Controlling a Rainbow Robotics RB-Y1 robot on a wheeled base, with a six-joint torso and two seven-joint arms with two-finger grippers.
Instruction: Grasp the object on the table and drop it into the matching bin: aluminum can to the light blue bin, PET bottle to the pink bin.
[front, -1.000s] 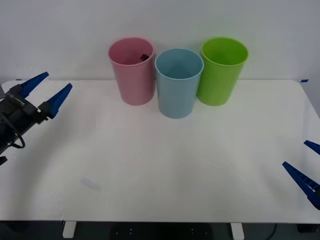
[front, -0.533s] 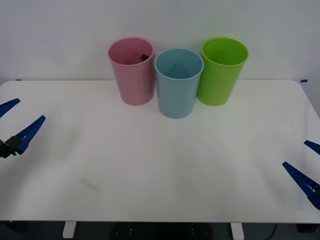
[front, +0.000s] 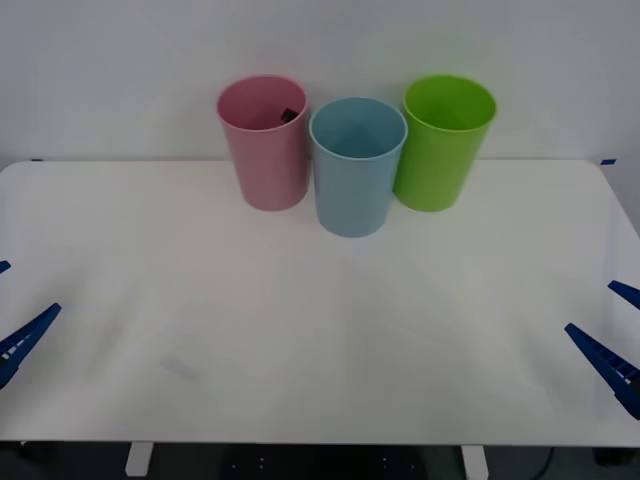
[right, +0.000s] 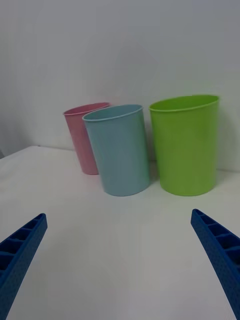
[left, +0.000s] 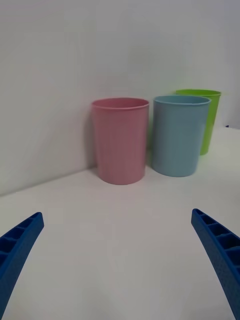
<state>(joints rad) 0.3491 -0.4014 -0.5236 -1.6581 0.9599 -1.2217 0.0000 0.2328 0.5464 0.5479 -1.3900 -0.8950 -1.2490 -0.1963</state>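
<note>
Front view shows the wide white rectangular table (front: 320, 330) with three tall, tapered plastic cup-shaped bins standing at its far side: the pink bin (front: 265, 143), the light blue bin (front: 357, 165) just beside it, and the lime green bin (front: 444, 141) on the other side of the blue one. Inside the pink bin, a small dark shape near the rim is the black cap of the PET bottle (front: 286, 115); the rest of the bottle is hidden by the bin wall. The left gripper (front: 10, 320) sits at the near left edge of the table, its blue ribbed fingers spread wide with nothing between them. The right gripper (front: 612, 330) sits at the near right edge, its jaws likewise wide apart and holding nothing. Both sets of jaws point toward the bins, which stand well ahead of them across bare tabletop.
</note>
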